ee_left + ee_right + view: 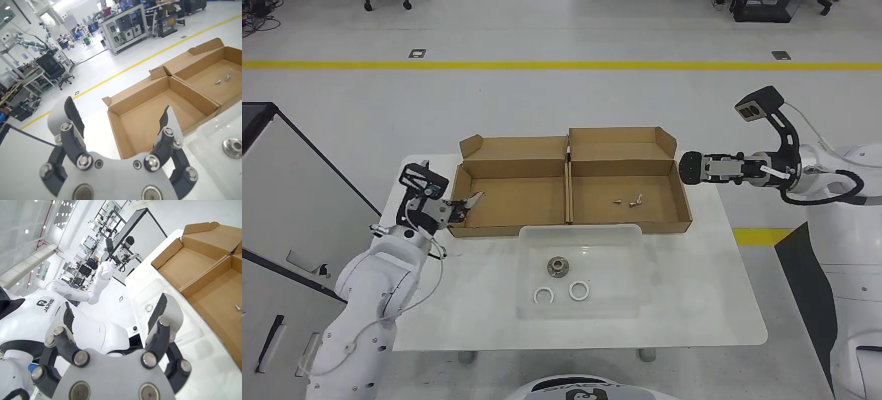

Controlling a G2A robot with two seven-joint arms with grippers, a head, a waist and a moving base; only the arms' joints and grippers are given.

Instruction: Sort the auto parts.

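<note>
Apparently left gripper (470,203) and right gripper (684,168) hang open, empty, flanking the boxes (569,190), probably poised for flange (557,266) and rings (580,291) in the near tray (582,232); bolts (627,198) occupy the right box (652,208).

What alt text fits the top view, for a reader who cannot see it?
A clear tray on a white table holds a metal flange and two white rings; behind it sit a left box and a right box of cardboard, the right one holding small bolts. The left gripper and right gripper flank the boxes, jaws open.
</note>
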